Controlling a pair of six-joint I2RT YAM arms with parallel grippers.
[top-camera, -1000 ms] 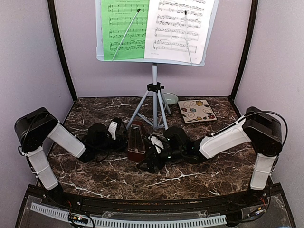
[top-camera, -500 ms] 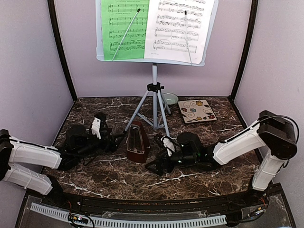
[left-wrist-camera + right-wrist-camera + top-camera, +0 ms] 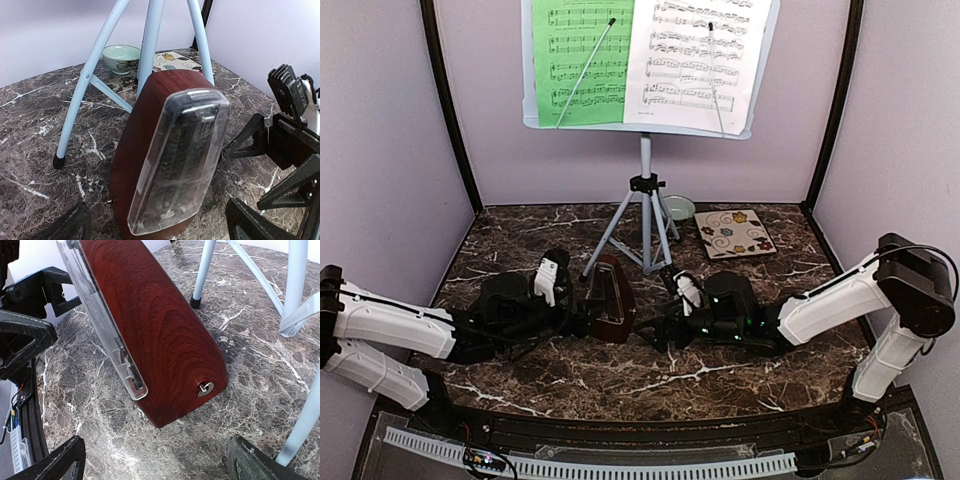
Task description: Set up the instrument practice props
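Note:
The white music-stand desk [image 3: 650,129] stands at the back on pale tripod legs [image 3: 646,220] and bears a green sheet [image 3: 582,60] and a white sheet [image 3: 695,55]. The dark red-brown metronome [image 3: 608,300] with its clear cover stands upright in front of the tripod. My left gripper [image 3: 575,320] is open just left of it; the left wrist view shows the clear cover [image 3: 172,165] close ahead between the spread fingers [image 3: 252,220]. My right gripper [image 3: 655,325] is open just right of it; the right wrist view shows the wooden side [image 3: 155,325] ahead.
A small pale-green bowl [image 3: 678,207] and a flower-patterned tile [image 3: 734,233] lie behind and right of the tripod. Tripod feet stand close behind the metronome [image 3: 59,161]. Lilac walls close in the marble table on three sides.
My left gripper has risen at the metronome's left side. My right gripper has moved back and farther from its right side. The metronome has stayed put.

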